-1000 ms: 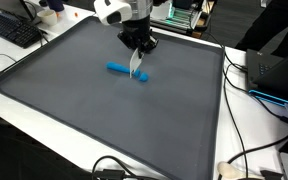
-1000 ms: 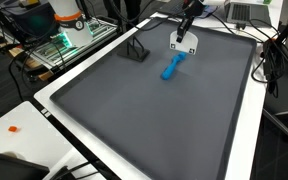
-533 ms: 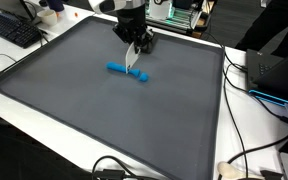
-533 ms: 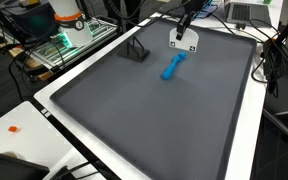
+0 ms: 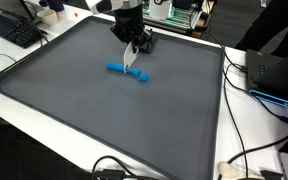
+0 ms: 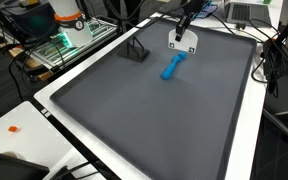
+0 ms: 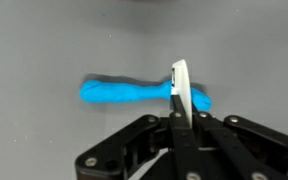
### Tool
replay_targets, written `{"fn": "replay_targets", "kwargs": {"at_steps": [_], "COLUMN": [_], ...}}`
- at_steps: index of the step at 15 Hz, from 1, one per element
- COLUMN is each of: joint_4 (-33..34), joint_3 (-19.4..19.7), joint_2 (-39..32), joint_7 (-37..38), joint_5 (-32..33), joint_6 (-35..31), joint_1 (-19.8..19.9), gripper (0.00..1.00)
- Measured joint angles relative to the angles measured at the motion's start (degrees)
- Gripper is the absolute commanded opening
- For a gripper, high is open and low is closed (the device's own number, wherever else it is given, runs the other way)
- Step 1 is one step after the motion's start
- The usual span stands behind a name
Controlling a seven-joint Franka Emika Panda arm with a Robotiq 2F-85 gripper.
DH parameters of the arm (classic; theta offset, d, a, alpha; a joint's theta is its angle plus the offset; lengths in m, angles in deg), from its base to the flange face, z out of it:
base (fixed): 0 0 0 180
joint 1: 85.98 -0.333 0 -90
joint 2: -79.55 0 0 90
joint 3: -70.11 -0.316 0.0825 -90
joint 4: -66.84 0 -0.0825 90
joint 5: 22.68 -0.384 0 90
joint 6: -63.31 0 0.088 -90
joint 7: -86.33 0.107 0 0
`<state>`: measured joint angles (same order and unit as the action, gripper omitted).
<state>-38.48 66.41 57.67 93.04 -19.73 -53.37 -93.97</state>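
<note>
My gripper [image 5: 135,50] is shut on a thin white flat piece [image 5: 134,63] that hangs edge-down from the jaws. It hovers just above a blue elongated object [image 5: 125,71] lying on the grey mat [image 5: 74,100]. In an exterior view the gripper [image 6: 186,27] holds the white piece [image 6: 183,43] just beyond the blue object [image 6: 171,68]. In the wrist view the white piece [image 7: 180,85] stands upright between the closed fingers [image 7: 178,118], in front of the blue object [image 7: 124,93]. I cannot tell if the piece touches it.
A black wire stand [image 6: 136,50] sits on the mat's far side. A keyboard [image 5: 14,30] lies off the mat, and a laptop [image 5: 276,72] and cables [image 5: 239,150] lie beside it. A small orange item [image 6: 14,128] lies on the white table edge.
The gripper with the white piece has risen slightly and shifted a little along the blue object since one second ago. It has held still for the last half second.
</note>
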Motion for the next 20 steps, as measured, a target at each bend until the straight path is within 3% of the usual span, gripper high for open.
{"fn": "replay_targets", "kwargs": {"at_steps": [20], "joint_4": [0.28], "joint_3": [0.51], "joint_2": [-3.54], "joint_7": [-1.32], "joint_5": [2.38], "joint_6": [-2.06], "joint_1": [0.00], "gripper": [0.01]}}
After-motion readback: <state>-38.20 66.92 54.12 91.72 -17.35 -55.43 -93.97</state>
